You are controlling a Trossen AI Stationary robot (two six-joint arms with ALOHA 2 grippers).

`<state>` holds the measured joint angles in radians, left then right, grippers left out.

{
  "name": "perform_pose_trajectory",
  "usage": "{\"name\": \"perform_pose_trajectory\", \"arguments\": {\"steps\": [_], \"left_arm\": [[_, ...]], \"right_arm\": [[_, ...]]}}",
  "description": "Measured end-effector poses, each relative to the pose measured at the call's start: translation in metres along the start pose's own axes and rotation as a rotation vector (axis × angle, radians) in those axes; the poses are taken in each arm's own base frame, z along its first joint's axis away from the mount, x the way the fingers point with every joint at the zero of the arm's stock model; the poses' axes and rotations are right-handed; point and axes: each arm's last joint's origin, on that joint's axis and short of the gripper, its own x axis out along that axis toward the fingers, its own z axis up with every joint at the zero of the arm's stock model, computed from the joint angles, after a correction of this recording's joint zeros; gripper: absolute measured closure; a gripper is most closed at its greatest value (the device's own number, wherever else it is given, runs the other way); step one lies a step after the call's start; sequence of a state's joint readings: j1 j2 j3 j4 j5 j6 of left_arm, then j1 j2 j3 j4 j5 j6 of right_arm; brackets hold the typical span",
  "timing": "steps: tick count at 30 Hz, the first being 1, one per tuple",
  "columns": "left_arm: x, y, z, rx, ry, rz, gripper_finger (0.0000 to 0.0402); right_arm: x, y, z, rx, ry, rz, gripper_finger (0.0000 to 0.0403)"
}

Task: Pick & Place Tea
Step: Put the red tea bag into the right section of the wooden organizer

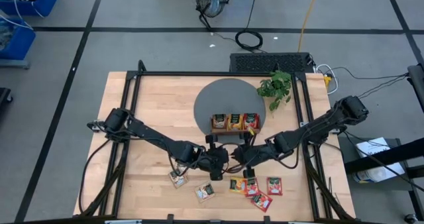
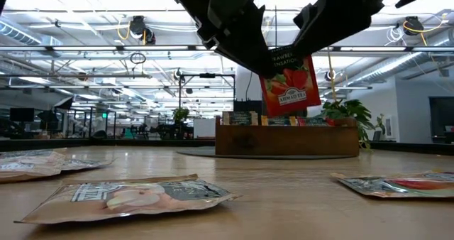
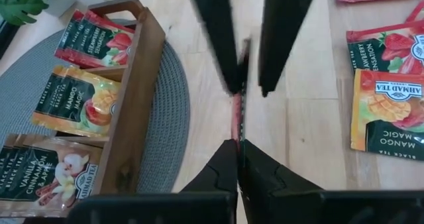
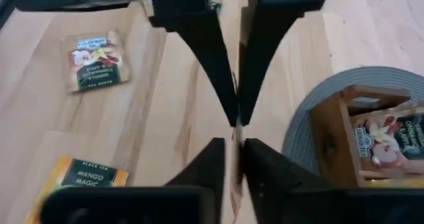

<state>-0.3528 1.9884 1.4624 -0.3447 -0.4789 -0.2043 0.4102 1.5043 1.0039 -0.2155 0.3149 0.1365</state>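
Red strawberry sachet (image 2: 289,80) hangs upright above the counter (image 1: 159,105), printed face toward the low camera, in front of the wooden tray (image 2: 287,139); the wrist views show it only edge-on. Left end effector (image 2: 264,64) and right end effector (image 2: 296,47) both pinch its top edge, fingers narrowed onto it. From overhead it is hidden between them.

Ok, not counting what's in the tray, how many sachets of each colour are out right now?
Red lying flat: 3
Red lifted: 1
Orange: 1
Beige: 3
Total: 8
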Motion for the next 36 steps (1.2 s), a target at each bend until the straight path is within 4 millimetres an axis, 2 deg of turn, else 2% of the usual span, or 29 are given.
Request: {"name": "perform_pose_trajectory", "arguments": {"steps": [2, 8, 14, 21, 27, 32, 36], "left_arm": [[0.0, 0.0, 0.0, 0.0, 0.0, -0.004, 0.0396], [0.0, 0.0, 0.0, -0.002, -0.007, 0.018, 0.0384], [-0.002, -0.001, -0.003, 0.025, 0.012, 0.036, 0.0336], [-0.009, -0.009, -0.005, 0.085, 0.019, 0.021, 0.0266], [-0.015, -0.016, -0.018, 0.093, 0.114, 0.028, 0.0232], [-0.022, -0.026, -0.027, 0.074, 0.158, 0.025, 0.0227], [-0.026, -0.034, -0.03, 0.09, 0.153, 0.018, 0.0227]], "right_arm": [[0.0, 0.0, 0.0, -0.006, 0.007, 0.048, 0.0396], [0.001, -0.002, -0.001, 0.002, 0.017, 0.024, 0.0401], [-0.002, -0.003, -0.003, -0.006, 0.038, 0.005, 0.0402], [-0.016, -0.009, -0.011, -0.029, 0.008, -0.034, 0.0403], [-0.038, -0.033, -0.037, 0.021, -0.013, -0.113, 0.0403], [-0.062, -0.064, -0.055, 0.097, -0.056, -0.181, 0.0403], [-0.074, -0.089, -0.064, 0.142, -0.003, -0.26, 0.0403]]}}
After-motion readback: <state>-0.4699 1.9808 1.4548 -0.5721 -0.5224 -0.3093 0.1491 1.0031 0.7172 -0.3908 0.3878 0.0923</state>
